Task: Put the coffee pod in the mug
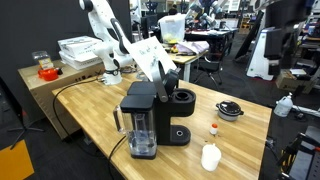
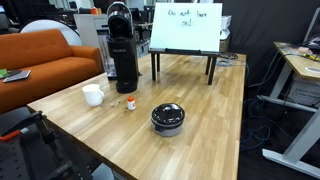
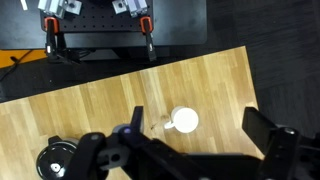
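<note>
Coffee pod [image 2: 131, 103] stands on counter [image 2: 200, 90] near mug [image 2: 93, 95]. Likely light, rigid, slippery; pinch its sides. Gripper [image 3: 178, 145] wide open, empty.

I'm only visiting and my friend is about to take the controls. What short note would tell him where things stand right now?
Tool: raised near the coffee machine, holding nothing; wide open.
Coffee pod: on the table, between the mug and the black lidded dish, touching neither.
Mug: upright, looks empty.
Done: nothing yet.
Left: pick up the pod and drop it in the mug.
</note>
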`<action>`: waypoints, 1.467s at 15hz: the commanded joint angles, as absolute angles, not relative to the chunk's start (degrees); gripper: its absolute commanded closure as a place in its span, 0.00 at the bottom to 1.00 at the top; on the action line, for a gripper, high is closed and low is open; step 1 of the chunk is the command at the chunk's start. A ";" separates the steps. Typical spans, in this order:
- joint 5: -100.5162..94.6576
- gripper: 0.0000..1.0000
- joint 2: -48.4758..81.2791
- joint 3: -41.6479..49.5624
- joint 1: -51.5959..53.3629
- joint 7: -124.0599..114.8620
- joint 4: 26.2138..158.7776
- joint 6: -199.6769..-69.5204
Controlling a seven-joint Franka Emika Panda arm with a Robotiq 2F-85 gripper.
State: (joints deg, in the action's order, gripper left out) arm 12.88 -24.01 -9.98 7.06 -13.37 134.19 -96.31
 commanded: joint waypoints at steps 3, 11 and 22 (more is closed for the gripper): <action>12.84 0.00 -19.08 -9.51 6.73 -13.22 133.06 -98.65; 12.55 0.00 -20.11 -9.56 6.77 -12.88 132.50 -98.15; 10.09 0.00 -8.61 -5.24 5.75 -4.16 124.24 -98.25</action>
State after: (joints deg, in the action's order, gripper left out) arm 8.26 -13.57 -6.29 6.22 -7.58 128.59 -99.25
